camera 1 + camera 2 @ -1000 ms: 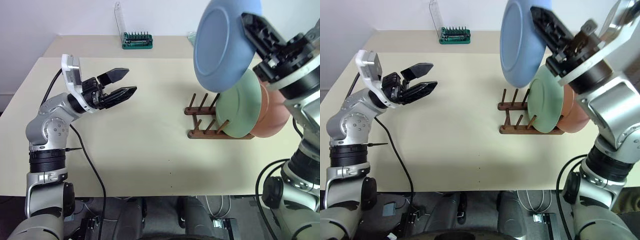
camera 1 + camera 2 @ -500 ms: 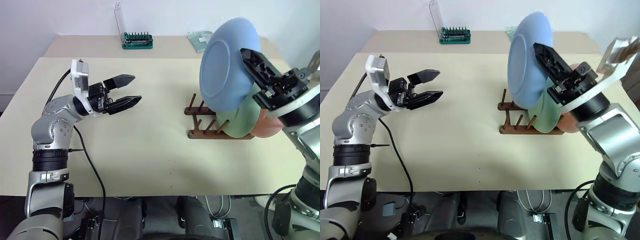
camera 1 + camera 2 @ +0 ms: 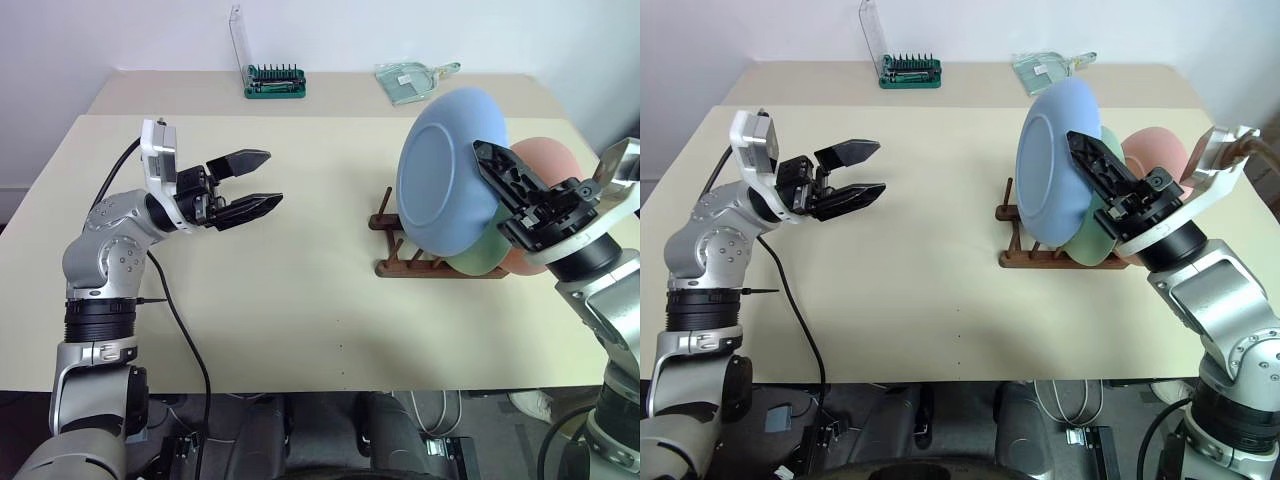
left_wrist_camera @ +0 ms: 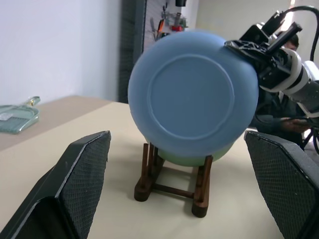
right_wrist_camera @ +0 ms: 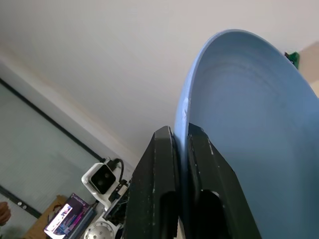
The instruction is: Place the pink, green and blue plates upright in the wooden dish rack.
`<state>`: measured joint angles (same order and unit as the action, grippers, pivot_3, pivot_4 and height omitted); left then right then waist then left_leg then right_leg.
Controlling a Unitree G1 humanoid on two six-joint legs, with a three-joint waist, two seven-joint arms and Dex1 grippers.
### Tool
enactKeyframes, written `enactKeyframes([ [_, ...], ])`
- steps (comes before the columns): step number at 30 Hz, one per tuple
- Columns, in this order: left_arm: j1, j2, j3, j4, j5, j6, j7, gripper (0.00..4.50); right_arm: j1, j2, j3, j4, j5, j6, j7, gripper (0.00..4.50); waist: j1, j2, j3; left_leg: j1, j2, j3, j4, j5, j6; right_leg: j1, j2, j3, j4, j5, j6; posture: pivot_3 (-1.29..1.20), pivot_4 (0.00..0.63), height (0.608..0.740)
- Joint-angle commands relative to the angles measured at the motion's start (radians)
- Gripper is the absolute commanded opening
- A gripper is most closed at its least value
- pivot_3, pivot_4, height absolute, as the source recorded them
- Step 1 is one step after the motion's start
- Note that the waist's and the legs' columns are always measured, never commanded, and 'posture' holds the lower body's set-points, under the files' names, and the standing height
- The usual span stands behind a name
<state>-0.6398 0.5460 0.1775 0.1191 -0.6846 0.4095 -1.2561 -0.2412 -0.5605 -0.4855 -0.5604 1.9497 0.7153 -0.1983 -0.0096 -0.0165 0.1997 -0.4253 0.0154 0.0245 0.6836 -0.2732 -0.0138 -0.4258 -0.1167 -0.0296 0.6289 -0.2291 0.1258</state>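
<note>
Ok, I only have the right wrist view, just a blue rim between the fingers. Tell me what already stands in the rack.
Observer: The green plate and the pink plate stand upright in the wooden dish rack, green in front of pink.
Operator: Give me the blue plate's position relative to them.
Observer: The blue plate, shut in the right end effector, hangs on edge in front of the green plate, over the rack; I cannot tell whether its lower rim touches the pegs.
Operator: Report the other arm.
Observer: The left end effector is open and empty, above the table, well apart from the rack.
</note>
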Motion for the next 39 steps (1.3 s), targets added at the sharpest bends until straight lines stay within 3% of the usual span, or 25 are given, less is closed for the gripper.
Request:
enactKeyframes([
  [1,-0.004,0.009,0.01,-0.029,-0.006,-0.009,0.007,4.42,-0.018,-0.007,0.008,-0.011,0.023,-0.008,0.005,0.0,0.0,0.0,0.0,0.0,0.0,0.0,0.0,0.0,0.0,0.0,0.0,0.0,0.0,0.0,0.0,0.0,0.15,0.74],
  [8,0.004,0.009,0.008,-0.046,-0.009,-0.005,0.02,4.42,0.021,-0.056,0.03,0.038,0.023,0.02,0.009,0.0,0.001,0.0,0.0,0.0,0.0,0.0,0.0,0.0,0.0,0.0,0.0,0.0,0.0,0.0,0.0,0.0,0.15,0.74],
  [12,0.011,0.011,0.009,-0.059,-0.013,0.002,0.029,4.5,0.033,-0.061,0.04,0.056,0.023,0.021,0.02,1.37,0.0,0.0,0.0,0.0,0.0,0.0,0.0,0.0,0.0,0.0,0.0,0.0,0.0,0.0,0.0,0.0,0.15,0.74],
  [18,0.013,0.009,0.013,-0.069,-0.025,0.014,0.035,4.5,0.024,-0.089,0.054,0.051,0.023,0.011,0.008,4.32,0.001,0.0,0.0,0.0,0.0,0.0,0.0,0.0,0.0,0.0,0.0,0.0,0.0,0.0,0.0,0.0,0.15,0.74],
  [25,0.014,0.002,0.013,-0.072,-0.029,0.015,0.033,4.5,-0.008,-0.171,0.055,0.019,0.022,0.011,0.033,4.42,0.003,0.0,0.0,0.0,0.0,0.0,0.0,0.0,0.0,0.0,0.0,0.0,0.0,0.0,0.0,0.0,0.15,0.74],
  [35,0.013,-0.006,0.009,-0.07,-0.027,0.013,0.035,4.5,0.005,-0.264,-0.002,0.019,0.005,0.024,0.176,4.42,0.003,0.0,0.0,0.0,0.0,0.0,0.0,0.0,0.0,0.0,0.0,0.0,0.0,0.0,0.0,0.0,0.15,0.74],
  [39,0.009,-0.012,0.004,-0.062,-0.022,0.007,0.031,4.5,0.014,-0.299,-0.084,-0.01,-0.214,-0.021,0.319,4.42,0.005,-0.001,0.0,0.0,0.0,0.0,0.0,0.0,0.0,0.0,0.0,0.0,0.0,0.0,0.0,0.0,0.15,0.74],
])
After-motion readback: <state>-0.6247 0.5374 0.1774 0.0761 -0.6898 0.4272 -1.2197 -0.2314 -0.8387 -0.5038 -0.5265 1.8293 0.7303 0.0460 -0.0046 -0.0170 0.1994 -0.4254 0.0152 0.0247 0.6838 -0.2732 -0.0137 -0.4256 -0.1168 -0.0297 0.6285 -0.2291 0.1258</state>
